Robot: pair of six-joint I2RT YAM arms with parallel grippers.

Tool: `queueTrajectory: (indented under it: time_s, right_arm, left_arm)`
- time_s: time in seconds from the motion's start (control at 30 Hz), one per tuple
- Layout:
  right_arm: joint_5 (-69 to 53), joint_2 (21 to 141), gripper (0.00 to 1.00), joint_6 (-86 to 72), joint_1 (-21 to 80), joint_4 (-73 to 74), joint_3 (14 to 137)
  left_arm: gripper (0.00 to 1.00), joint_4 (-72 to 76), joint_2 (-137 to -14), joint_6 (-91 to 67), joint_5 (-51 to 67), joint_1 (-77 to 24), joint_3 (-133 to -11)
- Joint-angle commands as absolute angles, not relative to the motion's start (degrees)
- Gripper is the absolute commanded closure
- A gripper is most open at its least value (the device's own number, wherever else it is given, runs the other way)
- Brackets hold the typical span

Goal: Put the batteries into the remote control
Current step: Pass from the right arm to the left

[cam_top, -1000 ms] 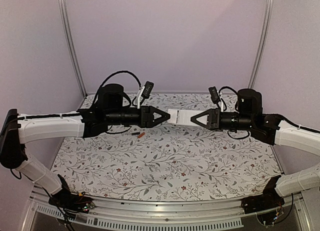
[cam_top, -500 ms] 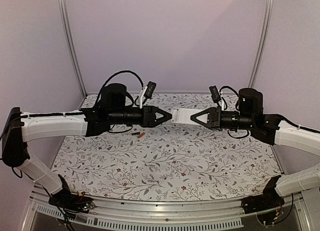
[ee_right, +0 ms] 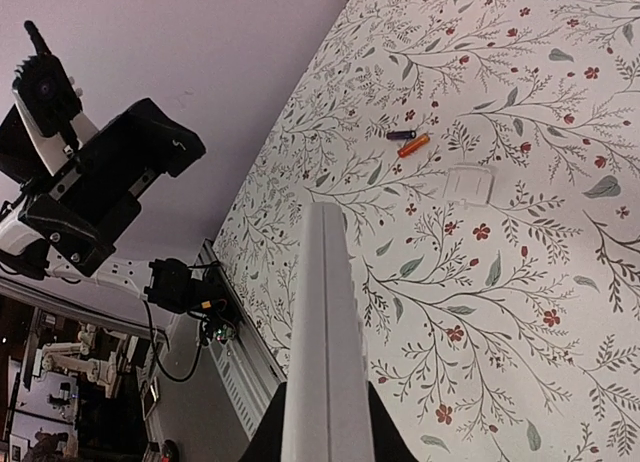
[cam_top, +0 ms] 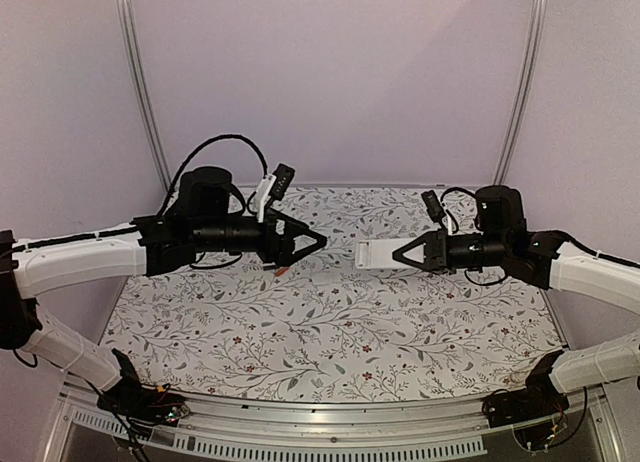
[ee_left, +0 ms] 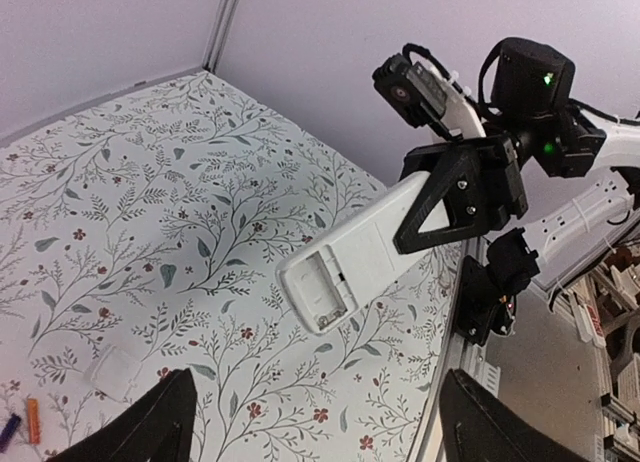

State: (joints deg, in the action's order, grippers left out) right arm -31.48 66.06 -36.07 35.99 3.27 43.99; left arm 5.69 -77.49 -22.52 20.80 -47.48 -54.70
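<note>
Over the table [cam_top: 330,322], the remote's battery cover has just been taken off. The left gripper [cam_top: 316,242], close by one end of the remote [cam_top: 375,252] half a second back, has been drawn away leftward, and its fingers are now spread wide. The remote is left in mid-air, pinched at its other end by the right gripper [cam_top: 408,253] alone. Its long axis is laid roughly level across the table, free end aimed at the left gripper, with the open battery bay [ee_left: 322,297] shown there. A pale cover [ee_right: 470,185] is seen on the table. The orange battery [ee_right: 413,145] and dark battery [ee_right: 401,135] lie side by side, not yet fetched; the left gripper is judged freed for that.
</note>
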Motion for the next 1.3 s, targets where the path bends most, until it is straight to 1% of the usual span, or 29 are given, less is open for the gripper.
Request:
queueTrajectory:
  time_s: [0.0, 0.1, 0.17, 0.27, 0.37, 0.5, 0.53, 0.67, 0.87, 0.97, 1.17, 1.27]
  right_arm:
    - [-39.86, 66.88, 1.0, -28.29, 35.95, 11.12, 47.31]
    - [-44.56, 67.83, 1.0, -26.3, 36.08, 12.76, 48.74]
    - [-47.52, 68.46, 1.0, -25.51, 36.39, 13.52, 49.58]
    - [-50.0, 68.76, 1.0, -22.91, 37.83, 16.34, 51.26]
    - [-50.8, 69.31, 1.0, -18.58, 39.51, 21.2, 53.75]
    - [-51.33, 69.23, 1.0, -13.75, 41.16, 24.53, 56.05]
    - [-51.22, 69.14, 1.0, -13.39, 41.21, 24.71, 56.36]
    - [-50.74, 69.01, 1.0, -12.47, 41.39, 25.03, 57.02]
    - [-49.89, 68.24, 1.0, -11.43, 41.44, 25.14, 57.04]
    - [-49.84, 67.45, 1.0, -11.57, 41.47, 24.56, 56.93]
    - [-50.02, 65.77, 1.0, -15.14, 41.47, 19.16, 55.54]
    - [-50.68, 65.96, 0.99, -15.72, 41.49, 18.91, 55.35]
  left_arm:
    - [0.15, -5.97, -77.63, -10.0, 25.3, -47.51, -57.89]
    - [0.12, -7.38, -76.71, -4.77, 21.36, -50.37, -57.63]
    - [0.11, -7.32, -77.01, -3.42, 20.09, -51.46, -57.65]
    - [0.19, -7.59, -79.43, -4.75, 24.33, -51.5, -59.31]
    - [0.31, -7.32, -82.94, -7.65, 32.21, -51.65, -61.68]
    - [0.39, -6.2, -85.38, -10.66, 37.63, -53.0, -63.2]
    - [0.43, -6.16, -85.77, -11.2, 39.19, -53.22, -63.55]
    - [0.52, -5.36, -86.93, -12.84, 41.68, -53.94, -64.15]
    - [0.74, -4.74, -87.31, -13.58, 43.28, -54.1, -64.76]
    - [0.8, -4.63, -87.98, -13.87, 44.71, -54.05, -65.02]
    - [0.85, -3.13, -89.1, -14.77, 45.87, -54.05, -64.76]
    - [0.92, -3.5, -89.11, -14.25, 46.17, -54.05, -64.97]
